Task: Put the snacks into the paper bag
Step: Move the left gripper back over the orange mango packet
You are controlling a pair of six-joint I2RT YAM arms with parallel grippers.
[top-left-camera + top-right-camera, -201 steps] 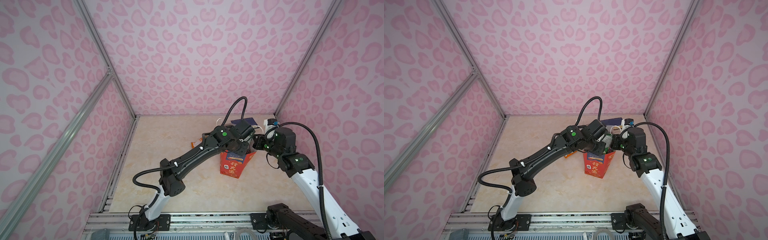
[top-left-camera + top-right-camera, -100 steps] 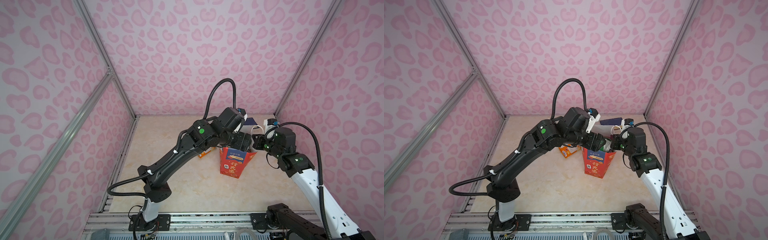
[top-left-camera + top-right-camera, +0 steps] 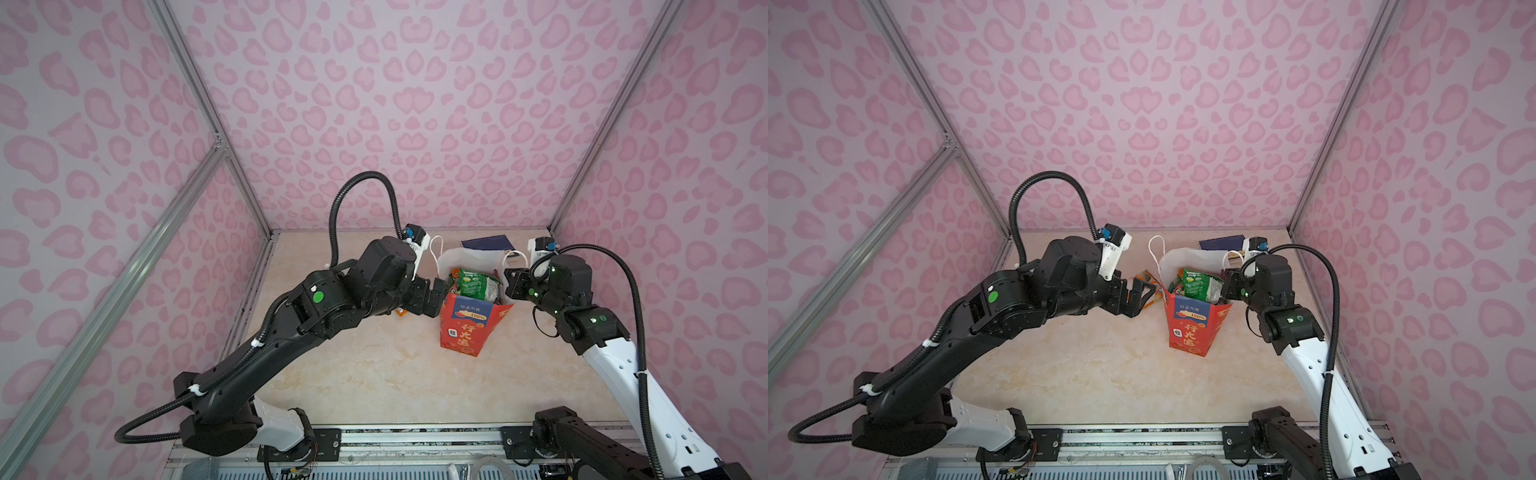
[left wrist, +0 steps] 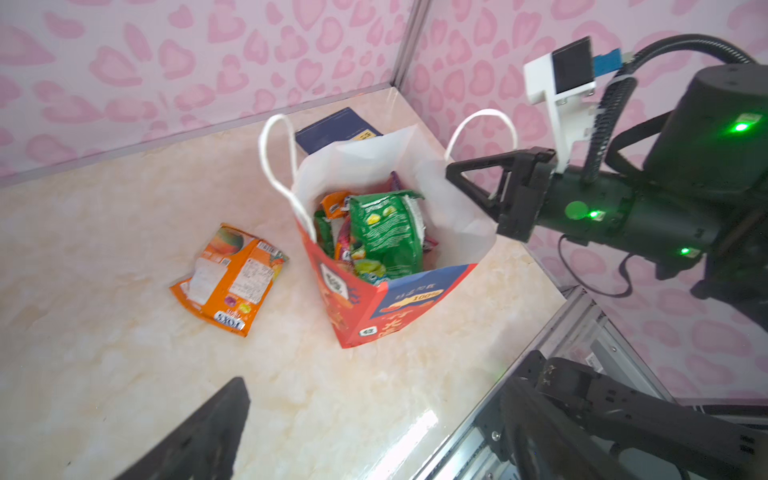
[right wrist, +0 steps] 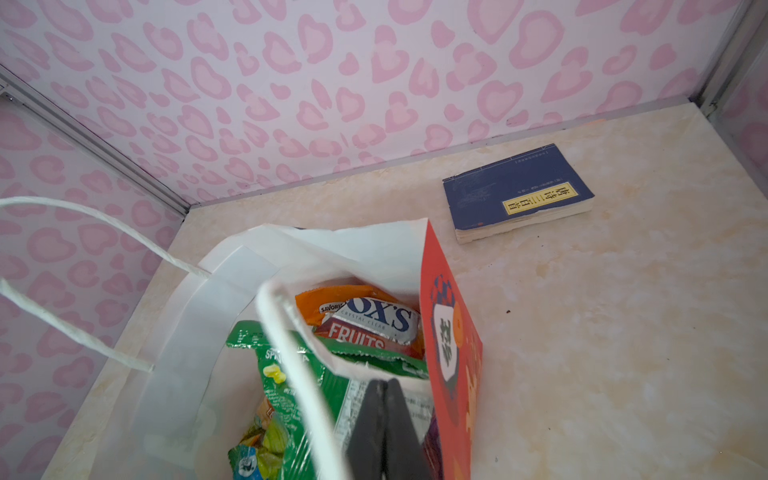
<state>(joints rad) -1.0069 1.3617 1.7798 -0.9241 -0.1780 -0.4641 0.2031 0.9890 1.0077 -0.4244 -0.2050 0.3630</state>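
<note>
- Paper bag (image 3: 469, 332): red, upright, mouth open, toward 3 o'clock of the middle of the marble tabletop (image 3: 374, 374) in both top views; white inside, white cord handles (image 4: 274, 166) standing up.
- Left gripper (image 3: 1142, 296): at the bag's 9 o'clock, just beside it, jaws spread wide, nothing held.
- Right gripper (image 4: 451, 170): at the bag's 3 o'clock, fingers pressed together, tips at the white rim; paper pinched or not, cannot tell.
- Dark blue book (image 5: 515, 191): flat on the tabletop at the bag's 12 o'clock, near the back wall, apart from the bag.
- Green snack packet (image 4: 382, 237): topmost inside the bag, reaching up toward the rim, over orange and purple packets.
- Orange FOX'S packet (image 4: 228, 278): outside the bag, flat on the tabletop at its 9 o'clock, near the open left fingers.
- FOX'S Fruits packet (image 5: 374, 324): inside the bag, against the red wall.
</note>
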